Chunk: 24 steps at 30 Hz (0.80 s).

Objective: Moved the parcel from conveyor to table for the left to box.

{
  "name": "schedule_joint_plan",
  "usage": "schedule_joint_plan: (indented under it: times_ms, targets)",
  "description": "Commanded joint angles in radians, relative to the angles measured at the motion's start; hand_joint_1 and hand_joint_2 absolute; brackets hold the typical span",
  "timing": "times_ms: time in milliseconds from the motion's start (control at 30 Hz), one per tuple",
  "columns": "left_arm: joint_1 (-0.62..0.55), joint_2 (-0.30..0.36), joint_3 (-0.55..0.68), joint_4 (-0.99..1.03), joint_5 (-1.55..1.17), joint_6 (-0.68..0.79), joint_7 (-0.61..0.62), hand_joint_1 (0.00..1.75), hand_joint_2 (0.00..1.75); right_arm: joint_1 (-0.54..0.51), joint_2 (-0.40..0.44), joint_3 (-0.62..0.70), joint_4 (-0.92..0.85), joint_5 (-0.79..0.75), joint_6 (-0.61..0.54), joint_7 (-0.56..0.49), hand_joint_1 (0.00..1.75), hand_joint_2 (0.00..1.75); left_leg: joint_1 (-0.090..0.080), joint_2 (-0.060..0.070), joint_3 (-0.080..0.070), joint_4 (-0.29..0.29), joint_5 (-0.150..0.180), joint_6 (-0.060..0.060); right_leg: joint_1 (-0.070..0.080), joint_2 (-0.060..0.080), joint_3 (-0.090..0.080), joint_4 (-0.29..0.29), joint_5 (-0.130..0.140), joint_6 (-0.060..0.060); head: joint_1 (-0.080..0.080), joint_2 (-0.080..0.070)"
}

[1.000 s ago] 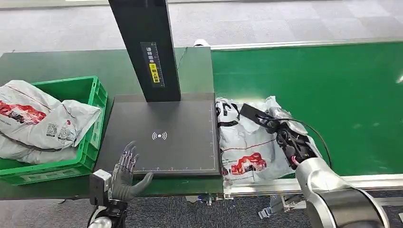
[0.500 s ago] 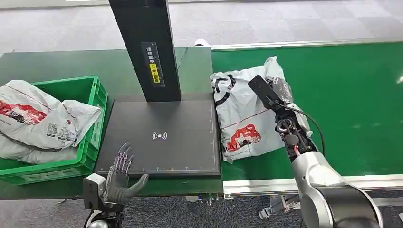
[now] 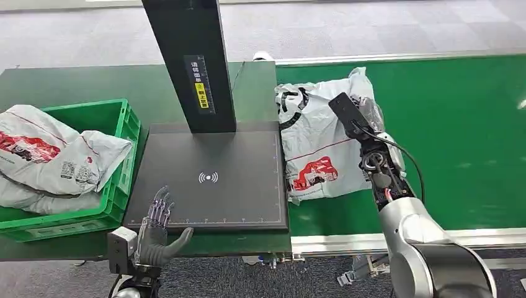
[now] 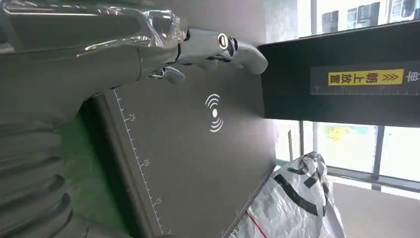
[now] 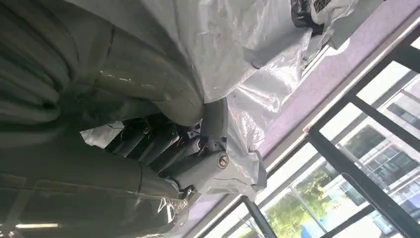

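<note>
1. You are in the carry step: the right hand point(image 3: 365, 118) grips the parcel point(image 3: 319, 149), a grey-white plastic mailer with red and black print, and holds it above the green conveyor point(image 3: 459, 124), just beside the right edge of the black scanner pad point(image 3: 211, 180).
2. In the right wrist view the thumb and dark fingers point(image 5: 148, 144) are closed into the crinkled plastic, so the hold looks firm; most of the bag hangs loose on the side toward the pad.
3. Your left hand point(image 3: 158, 226) waits with its fingers spread and nothing in them, hovering at the near edge of the pad, close to the green crate point(image 3: 121, 124), which already holds other bags.
4. The parcel is not yet on the table. The next move, as I judge it, calls for you to carry it leftward across the pad's edge and lower it flat, near the wireless mark point(image 3: 208, 177).
5. Keep it clear of the black post point(image 3: 186, 62), and release only once it lies within the left hand's reach.
</note>
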Motion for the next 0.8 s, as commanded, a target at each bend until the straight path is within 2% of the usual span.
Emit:
schedule_joint_plan:
  times_ms: [33, 167, 333, 367, 433, 467, 733, 800]
  targets:
    - [-0.006, 0.004, 0.003, 0.026, 0.000, -0.003, -0.009, 0.00, 1.75, -0.033, 0.025, -0.085, -0.009, -0.118, -0.009, -0.118, 1.75, 1.75, 0.000, 0.000, 0.003, 0.000, -0.001, 0.003, 0.001, -0.001, 0.003, -0.001, -0.001, -0.004, 0.000, 0.000]
    - [-0.012, 0.011, 0.001, 0.039, 0.005, -0.001, -0.021, 0.00, 1.75, -0.018, 0.035, -0.082, -0.065, -0.229, 0.029, -0.193, 1.75, 1.75, 0.000, 0.000, 0.004, -0.001, -0.001, 0.004, 0.001, -0.001, 0.003, -0.001, 0.000, -0.005, 0.000, 0.000]
    - [-0.017, 0.017, -0.002, 0.051, 0.010, 0.002, -0.032, 0.00, 1.75, 0.016, 0.036, -0.007, -0.159, -0.340, 0.052, -0.252, 1.75, 1.75, 0.000, 0.000, 0.002, -0.001, 0.000, 0.002, 0.000, -0.001, 0.001, -0.001, 0.000, -0.002, 0.000, 0.000]
    - [-0.018, 0.021, -0.004, 0.057, 0.013, 0.002, -0.038, 0.00, 1.75, 0.063, 0.046, -0.005, -0.264, -0.409, 0.043, -0.377, 1.75, 1.75, 0.000, 0.000, 0.003, -0.001, -0.001, 0.003, 0.001, -0.001, 0.002, -0.001, 0.000, -0.003, 0.000, 0.000]
    - [-0.020, 0.024, -0.005, 0.065, 0.017, 0.003, -0.045, 0.00, 1.75, 0.140, 0.039, 0.045, -0.435, -0.451, 0.035, -0.311, 1.75, 1.75, 0.000, 0.000, 0.005, -0.001, -0.001, 0.004, 0.001, -0.001, 0.004, -0.002, -0.001, -0.005, 0.000, 0.000]
    - [-0.020, 0.025, -0.005, 0.066, 0.017, 0.003, -0.045, 0.00, 1.75, 0.150, 0.037, 0.052, -0.454, -0.454, 0.034, -0.301, 1.75, 1.75, 0.000, -0.001, 0.002, -0.002, 0.000, 0.002, 0.001, -0.001, 0.002, -0.002, 0.000, -0.003, 0.000, 0.000]
    - [-0.019, 0.024, -0.006, 0.064, 0.017, 0.004, -0.046, 0.00, 1.75, 0.149, 0.027, 0.067, -0.454, -0.469, 0.032, -0.292, 1.75, 1.75, 0.000, 0.000, 0.001, -0.001, 0.000, 0.002, 0.000, -0.001, 0.001, -0.001, 0.000, -0.003, 0.000, 0.000]
    - [-0.021, 0.025, -0.008, 0.067, 0.018, 0.005, -0.047, 0.00, 1.75, 0.165, 0.022, 0.088, -0.491, -0.504, 0.014, -0.320, 1.75, 1.75, 0.000, 0.000, 0.002, -0.001, 0.000, 0.002, 0.001, -0.001, 0.002, -0.001, 0.000, -0.003, 0.000, 0.000]
